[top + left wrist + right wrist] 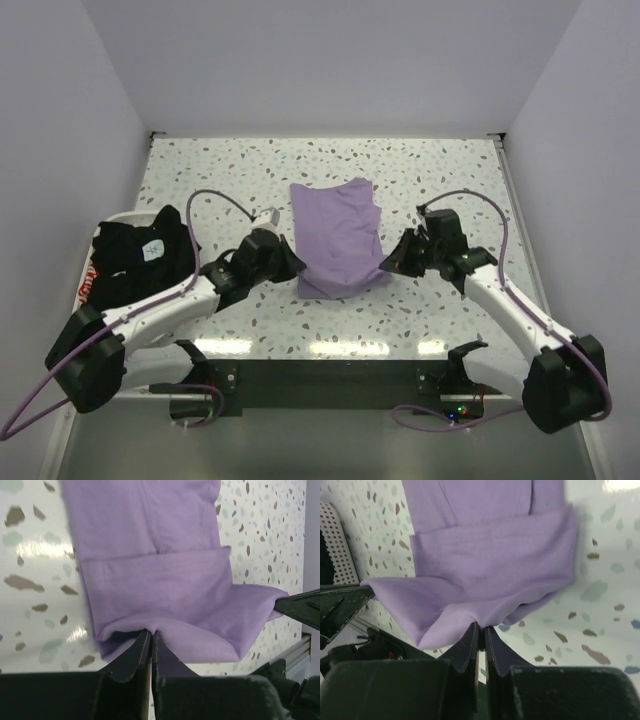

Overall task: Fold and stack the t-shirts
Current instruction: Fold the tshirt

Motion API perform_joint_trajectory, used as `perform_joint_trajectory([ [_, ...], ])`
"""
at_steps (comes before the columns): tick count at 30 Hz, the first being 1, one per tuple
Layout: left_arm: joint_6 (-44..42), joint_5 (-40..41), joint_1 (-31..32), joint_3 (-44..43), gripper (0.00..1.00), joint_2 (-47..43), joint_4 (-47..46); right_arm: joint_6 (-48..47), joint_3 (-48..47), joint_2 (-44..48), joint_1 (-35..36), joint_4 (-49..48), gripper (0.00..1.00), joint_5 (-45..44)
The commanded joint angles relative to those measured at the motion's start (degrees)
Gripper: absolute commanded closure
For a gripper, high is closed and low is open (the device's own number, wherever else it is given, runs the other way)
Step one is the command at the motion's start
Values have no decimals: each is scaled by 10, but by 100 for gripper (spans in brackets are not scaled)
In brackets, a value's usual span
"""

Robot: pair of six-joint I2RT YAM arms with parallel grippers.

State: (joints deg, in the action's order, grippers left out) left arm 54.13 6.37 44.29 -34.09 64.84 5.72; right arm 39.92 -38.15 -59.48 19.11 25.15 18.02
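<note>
Speckled terrazzo bench [200, 170], boxed in by plain pale walls. At mid-bench, a lavender t-shirt [338, 235], folded into a long narrow panel with a further layer doubled over near the front, the near edge seemingly raised a little. Pinched at that near edge on both corners: left tool [151, 636] pressed together on cloth at the near left corner, right tool [481, 628] pressed together on cloth at the near right corner, with a slack belly of fabric sagging between. Judged light, thin and limp, with no stiffness to hold a shape, so likely to droop and wrinkle wherever unsupported, and to drag rather than glide if pulled across the bench. Best taken at corners or along the hem, through all layers at once, both sides kept level to hold the fold square. Farther left, at the bench edge, a heap of black t-shirts [135, 255], one showing a red-and-white print, lying in a white tray [118, 216], well apart from the lavender one and touched by neither tool.
</note>
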Motion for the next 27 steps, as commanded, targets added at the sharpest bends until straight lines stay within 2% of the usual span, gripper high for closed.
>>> perform_joint_trajectory([
  [1, -73, -42, -46, -76, 100, 55, -2, -1, -75, -79, -2, -70, 100, -23],
  [6, -104, -92, -120, -185, 100, 173, -5, -10, -210, -217, -8, -75, 100, -28],
  [14, -126, -157, -198, -363, 100, 357, 10, -20, -437, -442, -36, -48, 100, 0],
  [22, -136, -205, -262, -510, 100, 477, 15, -22, -609, -599, -75, -40, 100, 44],
  [27, -138, -235, -293, -563, 100, 532, -2, -24, -696, -685, -88, -48, 100, 63],
])
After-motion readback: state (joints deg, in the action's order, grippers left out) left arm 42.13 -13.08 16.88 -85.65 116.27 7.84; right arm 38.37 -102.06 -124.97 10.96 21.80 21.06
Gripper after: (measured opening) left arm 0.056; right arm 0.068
